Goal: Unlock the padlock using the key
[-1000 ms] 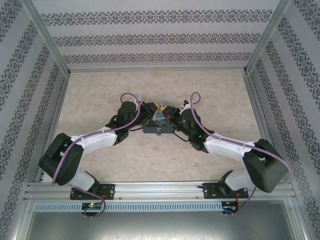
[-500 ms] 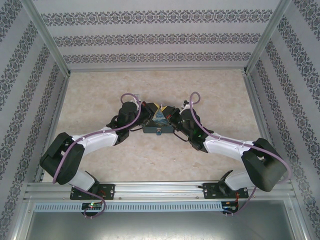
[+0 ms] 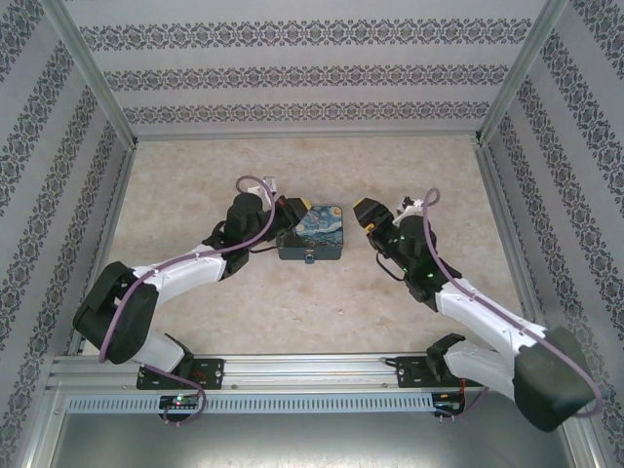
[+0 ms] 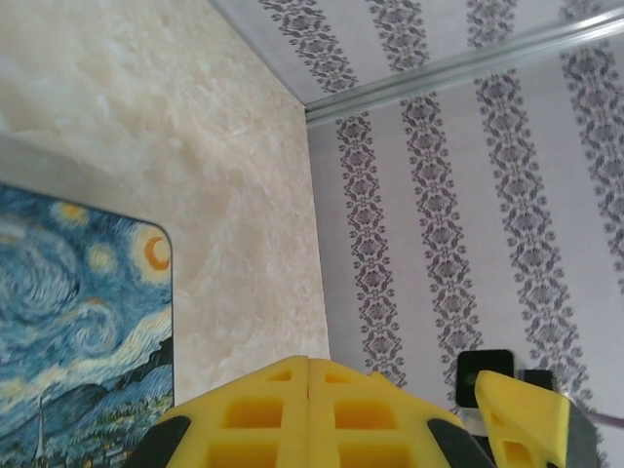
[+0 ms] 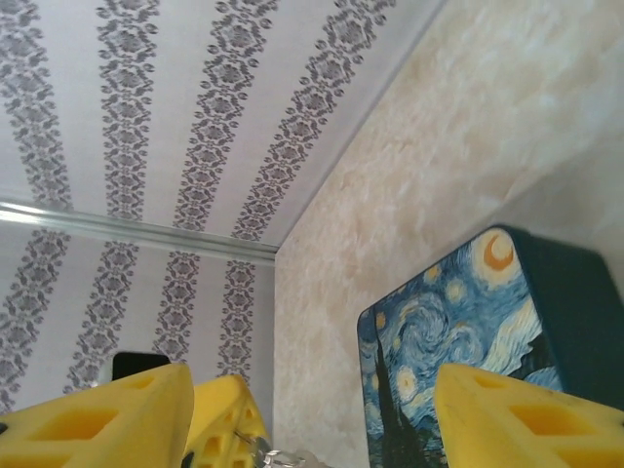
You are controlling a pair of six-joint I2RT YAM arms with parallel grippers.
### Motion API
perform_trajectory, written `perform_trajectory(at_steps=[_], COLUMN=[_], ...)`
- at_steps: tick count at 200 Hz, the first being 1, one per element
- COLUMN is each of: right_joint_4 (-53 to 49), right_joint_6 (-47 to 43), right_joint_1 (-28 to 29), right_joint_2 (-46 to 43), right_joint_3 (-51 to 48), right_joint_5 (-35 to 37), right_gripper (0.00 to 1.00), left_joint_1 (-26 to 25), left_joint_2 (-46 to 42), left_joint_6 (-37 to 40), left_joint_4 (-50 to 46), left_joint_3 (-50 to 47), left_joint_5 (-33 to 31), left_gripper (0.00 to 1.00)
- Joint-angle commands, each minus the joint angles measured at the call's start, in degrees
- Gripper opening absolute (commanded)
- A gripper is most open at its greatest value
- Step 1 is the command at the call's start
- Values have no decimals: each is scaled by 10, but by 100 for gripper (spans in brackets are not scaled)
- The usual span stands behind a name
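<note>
Task looks barely started. Padlock (image 3: 308, 258) hangs on the near face of the tin (image 3: 312, 232); shackle too small to read, I'd judge it locked. Left gripper (image 3: 297, 211) hovers above the tin's far-left corner, fingers (image 4: 244, 419) pressed together, something silvery seen between them. Right gripper (image 3: 367, 211) sits just right of the tin, apart from it, spread wide. Silvery glint (image 5: 265, 454) by the left fingers might be the key, can't tell. Left to do: insert key, turn, free shackle.

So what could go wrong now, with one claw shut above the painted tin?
The shut left gripper hovers above the tin and could drop what looks like the key. The padlock on the tin's near side looks tiny, so the open right gripper, off to the side, might fumble it.
</note>
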Motion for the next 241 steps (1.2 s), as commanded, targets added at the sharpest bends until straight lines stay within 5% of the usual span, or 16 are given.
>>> perform_trajectory(at_steps=[1, 56, 142, 241], right_joint_4=[-56, 71, 295, 337], right_joint_6=[-94, -108, -16, -1], right_joint_1=[-20, -27, 11, 35], right_joint_2=[-19, 66, 197, 236], right_joint_3=[20, 58, 38, 29], right_joint_5=[-68, -194, -181, -153], right_gripper=[65, 61, 50, 38], left_joint_1=[13, 31, 31, 31], left_joint_2=[-7, 49, 80, 88], left_joint_6=[92, 62, -24, -56], left_joint_4=[-8, 62, 141, 161], left_joint_3=[34, 51, 39, 26], left_joint_5=[64, 132, 125, 102], left_gripper=[0, 0, 0, 0])
